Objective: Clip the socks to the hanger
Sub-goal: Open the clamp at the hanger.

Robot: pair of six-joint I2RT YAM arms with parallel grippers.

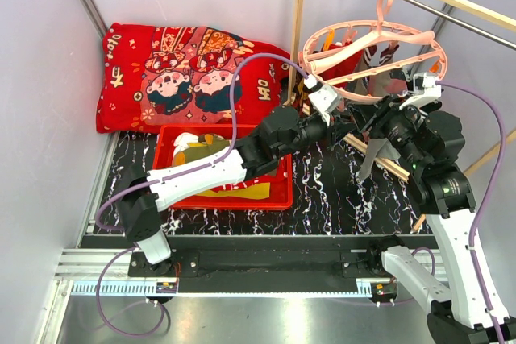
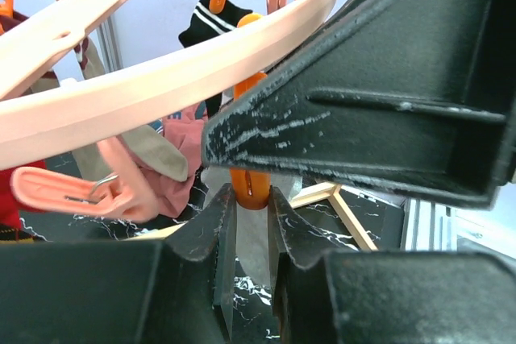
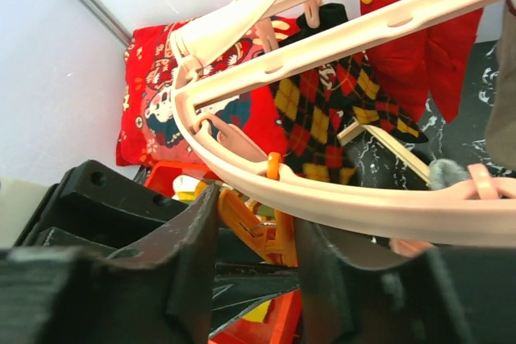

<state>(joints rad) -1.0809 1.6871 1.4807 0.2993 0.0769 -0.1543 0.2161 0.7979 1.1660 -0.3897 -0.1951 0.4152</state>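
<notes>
I had the left gripper [image 2: 250,219] closed narrowly on the lower end of an orange clip [image 2: 250,187] beneath the hanger [image 2: 161,78], which hung at the back right. The right gripper [image 3: 256,251] had the same clip [image 3: 270,235] between its fingers, but I couldn't tell whether they gripped it. An argyle sock [image 3: 322,102] and a red sock [image 3: 419,38] hung from the hanger, and other socks [image 1: 201,151] lay in the red basket [image 1: 230,201].
</notes>
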